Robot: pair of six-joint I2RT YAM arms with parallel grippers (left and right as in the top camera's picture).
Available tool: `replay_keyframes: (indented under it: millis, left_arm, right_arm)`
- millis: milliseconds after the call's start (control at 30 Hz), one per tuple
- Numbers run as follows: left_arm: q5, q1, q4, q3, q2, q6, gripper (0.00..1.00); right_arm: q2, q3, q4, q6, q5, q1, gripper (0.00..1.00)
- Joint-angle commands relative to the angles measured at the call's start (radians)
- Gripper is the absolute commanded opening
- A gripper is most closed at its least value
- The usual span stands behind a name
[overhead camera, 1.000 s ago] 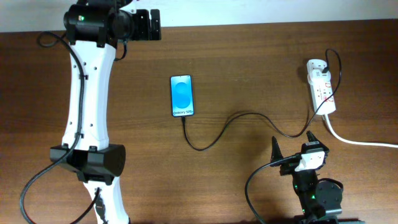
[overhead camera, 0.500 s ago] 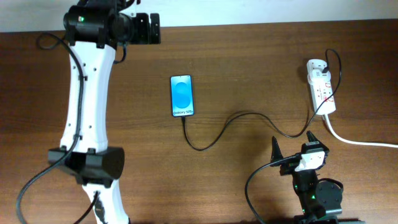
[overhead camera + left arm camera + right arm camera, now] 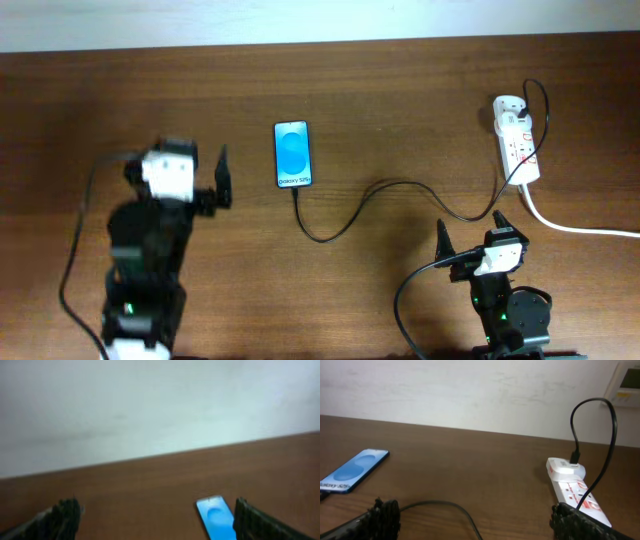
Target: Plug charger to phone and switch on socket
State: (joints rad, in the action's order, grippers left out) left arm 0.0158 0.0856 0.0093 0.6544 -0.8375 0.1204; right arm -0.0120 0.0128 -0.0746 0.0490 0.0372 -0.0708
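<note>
Two arms share the brown table (image 3: 400, 80), and only the left one has changed: a moment ago it stretched up into the upper left corner of the overhead view, and now it sits folded back at lower left, blurred with motion. The left gripper (image 3: 176, 160) is spread wide and carries nothing; its own camera shows the phone between the two fingers, well ahead of them. The right gripper (image 3: 472, 232) sits at lower right as before, fingers also wide apart and empty. The socket (image 3: 516, 140) lies at the right edge, its thick white cord (image 3: 580, 226) trailing off to the right, and the phone (image 3: 292, 153) lies screen-up at upper centre; neither has shifted. The charger (image 3: 380, 188) runs from the socket's top end in a loose curve across the middle to the phone's lower edge, where its plug tip (image 3: 295, 194) meets the phone, though whether it is fully seated is too small to tell. With the left arm drawn back, the plugging looks finished, leaving the socket's switch, which lies nearer the right arm.
</note>
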Motion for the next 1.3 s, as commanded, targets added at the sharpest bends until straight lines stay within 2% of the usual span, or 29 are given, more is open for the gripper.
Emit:
replay_keyframes:
  millis: [0,100,200,333,400,467,1267]
  left_arm:
    - [0.014,-0.024,0.092,-0.237,0.206,0.032,0.99]
    - [0.014,-0.056,0.091,-0.383,0.391,0.036,0.99]
    - [0.014,-0.059,0.066,-0.5,0.553,0.129,1.0]
    - [0.014,-0.059,0.005,-0.573,0.689,0.167,0.99]
    - [0.019,-0.059,-0.08,-0.584,0.759,0.225,1.0]
    - [0.071,-0.06,-0.094,-0.624,0.833,0.309,0.99]
    - [0.074,-0.063,-0.085,-0.645,0.832,0.289,1.0]
  right_arm:
    - [0.009,-0.007,-0.003,0.0,-0.008,-0.008,0.98]
    - [0.009,-0.007,-0.003,0.0,-0.008,-0.008,0.98]
    - [0.009,-0.007,-0.003,0.0,-0.008,-0.008,0.98]
    - [0.008,-0.007,-0.003,0.0,-0.008,-0.008,0.98]
    - [0.009,-0.007,-0.003,0.0,-0.008,-0.008,0.98]
    - [0.009,-0.007,-0.003,0.0,-0.008,-0.008,0.98]
    - [0.008,-0.007,-0.003,0.0,-0.008,-0.008,0.98]
